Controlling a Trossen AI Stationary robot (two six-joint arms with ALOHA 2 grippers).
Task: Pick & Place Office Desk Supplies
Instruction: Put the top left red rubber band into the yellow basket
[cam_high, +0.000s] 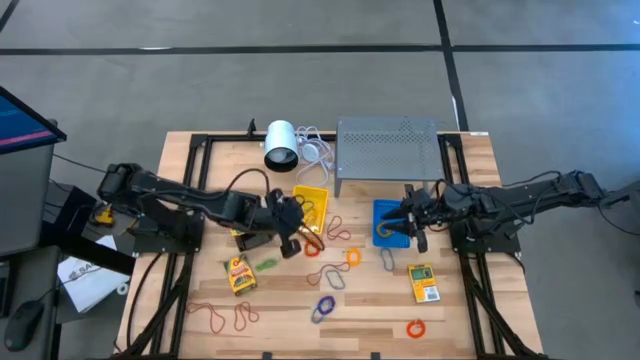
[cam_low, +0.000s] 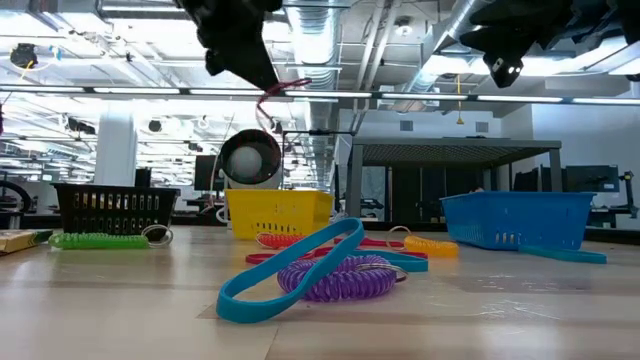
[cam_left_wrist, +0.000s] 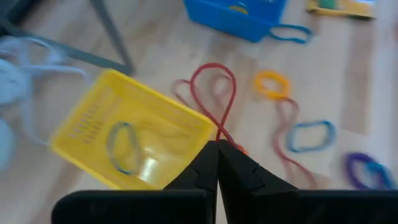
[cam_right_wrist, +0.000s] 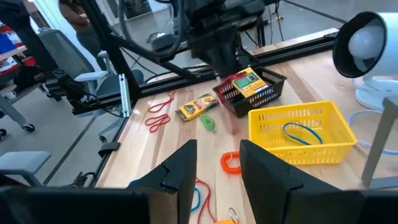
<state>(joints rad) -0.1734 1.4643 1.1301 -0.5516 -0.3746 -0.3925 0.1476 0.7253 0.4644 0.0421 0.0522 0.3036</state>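
a red rubber band is pinched in the closed left claw, held in the air just beside the yellow bin (a blue band inside); the right claw is kept parted, empty, by the blue bin.

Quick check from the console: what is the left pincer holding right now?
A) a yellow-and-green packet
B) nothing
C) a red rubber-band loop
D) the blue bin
C: in the left wrist view the left pincer is shut on a red rubber-band loop, which dangles beside the yellow bin.
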